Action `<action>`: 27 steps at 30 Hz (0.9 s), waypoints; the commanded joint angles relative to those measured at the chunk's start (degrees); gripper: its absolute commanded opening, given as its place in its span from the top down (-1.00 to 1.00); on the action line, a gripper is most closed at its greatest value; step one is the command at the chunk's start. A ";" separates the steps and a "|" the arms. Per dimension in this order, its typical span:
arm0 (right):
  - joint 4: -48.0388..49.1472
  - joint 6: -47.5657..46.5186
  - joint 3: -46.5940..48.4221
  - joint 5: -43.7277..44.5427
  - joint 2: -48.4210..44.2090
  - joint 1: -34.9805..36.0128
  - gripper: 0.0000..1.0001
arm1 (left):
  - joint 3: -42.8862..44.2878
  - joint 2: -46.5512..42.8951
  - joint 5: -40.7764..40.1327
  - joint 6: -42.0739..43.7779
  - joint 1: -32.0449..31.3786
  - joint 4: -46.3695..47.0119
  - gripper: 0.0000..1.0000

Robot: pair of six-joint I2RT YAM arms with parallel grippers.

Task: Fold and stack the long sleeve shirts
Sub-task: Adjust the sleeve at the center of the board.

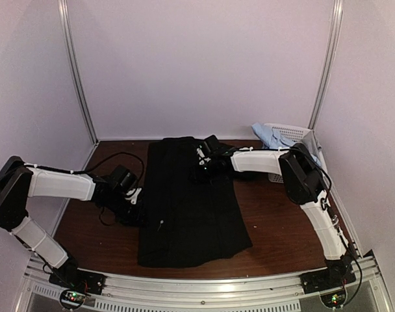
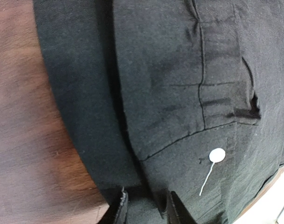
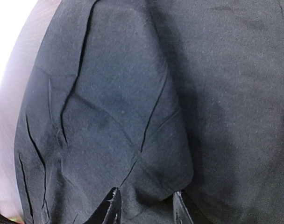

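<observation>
The black shirt (image 1: 191, 214) lies flat on the brown table (image 1: 282, 221), folded into a long narrow shape. A pale button (image 2: 217, 155) with a loose thread sits on a cuff laid across it. My left gripper (image 1: 138, 198) is at the shirt's left edge, low on the table. In the left wrist view my left gripper (image 2: 144, 210) has its jaws narrowly apart with black cloth (image 2: 170, 70) beneath them. My right gripper (image 1: 201, 164) is over the shirt's upper middle. In the right wrist view my right gripper (image 3: 145, 207) is open at a raised fold of black cloth (image 3: 132, 93). The pale blue shirt (image 1: 266, 135) hangs on the basket. The patterned shirt is out of view.
A white lattice basket (image 1: 292, 133) stands at the back right corner against the wall. Bare table (image 2: 20, 116) shows left of the shirt. White walls and metal posts close in the back and sides. A metal rail runs along the near edge.
</observation>
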 commanded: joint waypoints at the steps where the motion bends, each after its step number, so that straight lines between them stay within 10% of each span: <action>1: 1.01 1.17 3.21 0.60 2.33 -0.46 0.24 | 0.67 0.47 1.30 0.50 -0.41 1.78 0.52; 9: -0.07 1.47 5.96 1.63 2.91 -0.69 0.62 | 0.94 0.47 3.03 0.87 -0.41 1.79 1.00; 27: -6.27 -1.16 7.01 8.13 0.20 -2.02 1.00 | 3.31 -3.72 8.27 2.96 -0.41 -4.15 1.00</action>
